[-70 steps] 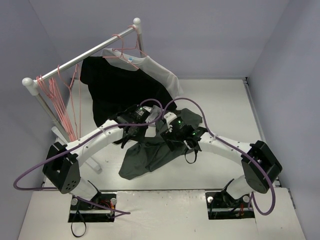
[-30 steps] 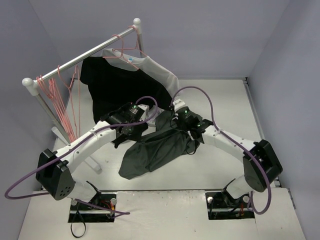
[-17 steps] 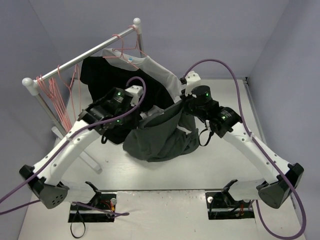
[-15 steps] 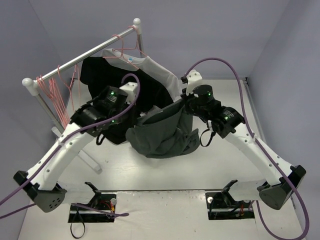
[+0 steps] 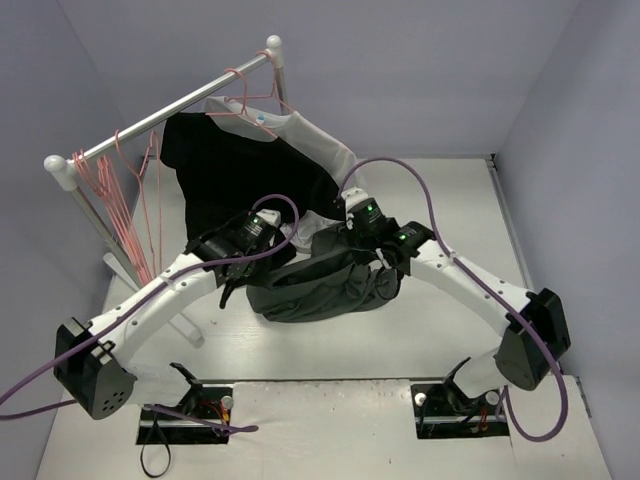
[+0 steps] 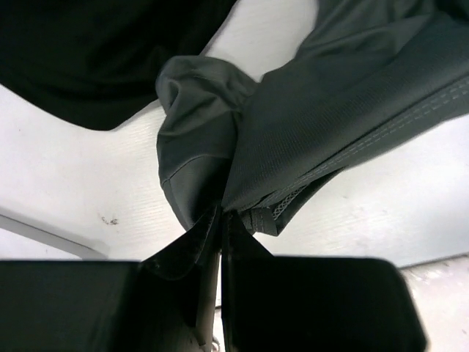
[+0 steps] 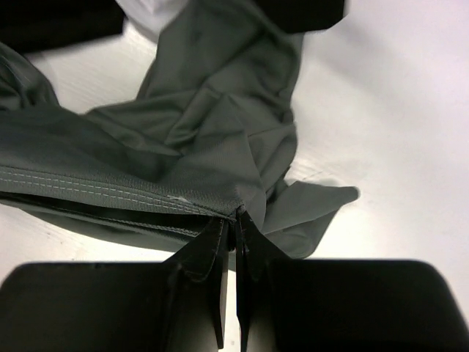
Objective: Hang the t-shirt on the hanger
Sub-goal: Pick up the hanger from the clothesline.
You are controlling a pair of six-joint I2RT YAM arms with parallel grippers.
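The left gripper is clenched, its jaws pinched together on a stitched edge of the t-shirt. The folded cloth comes out right at the fingertips. The right gripper is likewise clamped tight on another hemmed edge of the t-shirt, with the stitching line running into the pinch. Each gripper holds only this shirt.

The t-shirt lies bunched between the two grippers, on the table on the near side of the clothes rail, below that rail's right-hand end. Its lower folds rest on the tabletop. I cannot tell whether the gripped edges are lifted clear.

There are two arms and three shirts. The dark grey-green t-shirt is off the rail. The black shirt and the pale grey-white shirt both hang from the rail's right-hand end on separate pink hangers. A cluster of spare pink hangers hangs at the rail's left end, too tangled to count. There is one rail.
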